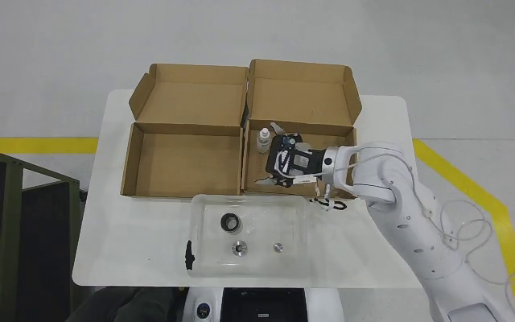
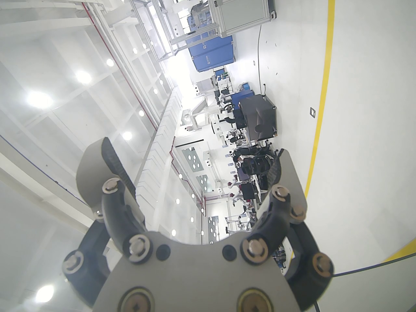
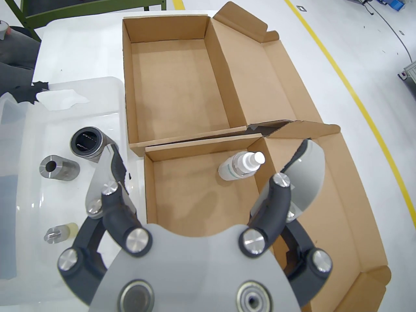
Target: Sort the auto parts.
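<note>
Spread wide and holding nothing, the right gripper (image 3: 208, 149) hangs over the right-hand cardboard box (image 3: 195, 202) on a white table (image 1: 113, 241). A small white spray bottle (image 3: 239, 165) sits inside that box, near the far corner next to the neighbouring box, just beyond the fingertips and untouched. The bottle stands upright. The left-hand cardboard box (image 3: 175, 92) sits flush against the first, both with their lids folded back. On the robot's side of the boxes is a clear plastic tray (image 3: 97, 82) holding three metal parts set apart from one another: a dark-bored sleeve (image 3: 87, 142), a grey bushing (image 3: 58, 167) with a hole through its end, and a small stud (image 3: 58, 232). A ragged black scrap (image 3: 27, 92) clings to the tray's rim. The left gripper (image 2: 193, 149) is turned away from the table toward the workshop hall, its fingers parted with nothing between them.
</note>
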`<move>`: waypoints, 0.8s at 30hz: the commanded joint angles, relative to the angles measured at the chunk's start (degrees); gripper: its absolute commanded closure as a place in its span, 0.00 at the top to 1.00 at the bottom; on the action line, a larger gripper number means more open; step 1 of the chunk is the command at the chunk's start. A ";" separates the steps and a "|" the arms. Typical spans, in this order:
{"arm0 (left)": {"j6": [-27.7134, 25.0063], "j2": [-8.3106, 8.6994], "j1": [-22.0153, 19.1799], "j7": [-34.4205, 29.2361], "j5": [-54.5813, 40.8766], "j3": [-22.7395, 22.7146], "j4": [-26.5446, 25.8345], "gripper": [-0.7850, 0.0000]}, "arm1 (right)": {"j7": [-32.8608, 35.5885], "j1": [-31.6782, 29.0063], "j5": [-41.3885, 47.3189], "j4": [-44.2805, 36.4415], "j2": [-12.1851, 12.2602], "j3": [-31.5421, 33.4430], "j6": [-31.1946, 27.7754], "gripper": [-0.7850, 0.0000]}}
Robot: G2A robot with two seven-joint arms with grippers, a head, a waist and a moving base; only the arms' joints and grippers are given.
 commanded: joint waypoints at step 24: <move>0.00 0.00 0.00 0.00 0.00 0.00 0.00 1.00 | 2.72 -19.18 -8.66 -14.79 3.44 1.50 -5.13 1.00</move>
